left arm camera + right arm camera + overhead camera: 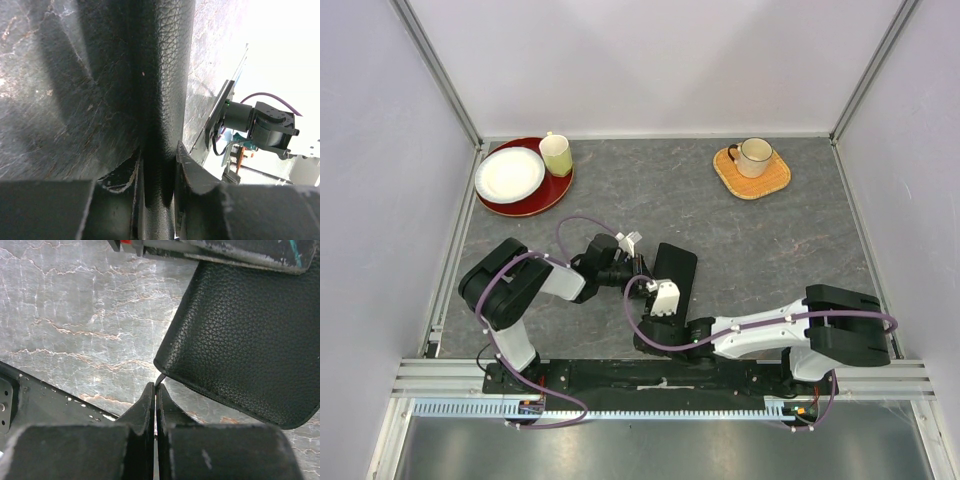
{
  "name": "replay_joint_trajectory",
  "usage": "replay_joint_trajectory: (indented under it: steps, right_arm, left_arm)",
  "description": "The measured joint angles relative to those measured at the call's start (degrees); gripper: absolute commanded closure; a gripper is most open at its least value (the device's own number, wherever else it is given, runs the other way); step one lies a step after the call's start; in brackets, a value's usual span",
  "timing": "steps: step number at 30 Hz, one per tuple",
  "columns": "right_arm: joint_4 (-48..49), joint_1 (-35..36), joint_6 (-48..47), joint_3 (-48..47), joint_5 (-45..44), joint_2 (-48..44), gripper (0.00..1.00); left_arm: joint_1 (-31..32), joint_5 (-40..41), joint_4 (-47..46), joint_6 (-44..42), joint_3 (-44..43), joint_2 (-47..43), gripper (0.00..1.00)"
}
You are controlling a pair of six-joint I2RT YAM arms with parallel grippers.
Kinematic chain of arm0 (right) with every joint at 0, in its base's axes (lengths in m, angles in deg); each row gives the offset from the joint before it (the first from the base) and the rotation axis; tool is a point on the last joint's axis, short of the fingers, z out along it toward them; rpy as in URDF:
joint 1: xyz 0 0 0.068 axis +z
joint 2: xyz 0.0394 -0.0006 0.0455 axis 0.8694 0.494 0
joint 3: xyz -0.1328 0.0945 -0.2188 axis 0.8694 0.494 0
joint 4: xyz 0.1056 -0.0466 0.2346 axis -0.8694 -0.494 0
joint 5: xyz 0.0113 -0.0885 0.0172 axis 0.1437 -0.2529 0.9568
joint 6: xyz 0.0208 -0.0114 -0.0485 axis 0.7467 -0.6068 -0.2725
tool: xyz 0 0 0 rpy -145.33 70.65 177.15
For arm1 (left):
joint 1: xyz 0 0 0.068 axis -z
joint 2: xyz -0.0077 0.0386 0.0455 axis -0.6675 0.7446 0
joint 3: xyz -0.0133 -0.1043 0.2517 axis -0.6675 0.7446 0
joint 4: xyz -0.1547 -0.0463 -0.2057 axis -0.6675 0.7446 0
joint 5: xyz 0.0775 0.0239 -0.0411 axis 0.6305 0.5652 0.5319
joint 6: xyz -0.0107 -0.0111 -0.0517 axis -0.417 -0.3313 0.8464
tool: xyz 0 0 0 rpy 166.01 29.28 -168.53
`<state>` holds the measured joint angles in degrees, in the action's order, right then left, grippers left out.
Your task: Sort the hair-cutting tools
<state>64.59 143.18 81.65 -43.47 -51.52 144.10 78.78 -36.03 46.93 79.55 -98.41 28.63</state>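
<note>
The hair-cutting tools are out of view. A black leather zip case (677, 268) lies mid-table. My left gripper (638, 262) reaches its left long side. In the left wrist view its fingers (122, 175) press on either side of the case's edge (160, 75), so it is shut on the case (156, 165). My right gripper (658, 316) is at the case's near corner. In the right wrist view it (156, 387) is shut, with the thin metal zipper pull (159, 378) pinched at its tips, just below the case's rounded corner (245, 330).
A red tray (552, 192) at the back left carries a white plate (509, 174) and a pale green cup (556, 155). A woven mat (765, 182) with a white mug (753, 155) is at the back right. Grey marbled tabletop surrounds the case.
</note>
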Motion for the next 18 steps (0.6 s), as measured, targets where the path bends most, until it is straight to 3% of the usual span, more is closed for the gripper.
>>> replay_joint_trajectory:
  steps: [8,18]
  right_arm:
    - [3.1,2.8,6.3,5.1,-0.8,-1.1,1.00]
    - [-0.2,5.2,16.9,8.5,-3.3,-3.8,1.00]
  left_arm:
    - [0.2,0.9,1.8,0.5,-0.5,-0.1,0.90]
    - [0.4,1.2,4.0,0.4,-1.2,-0.6,0.98]
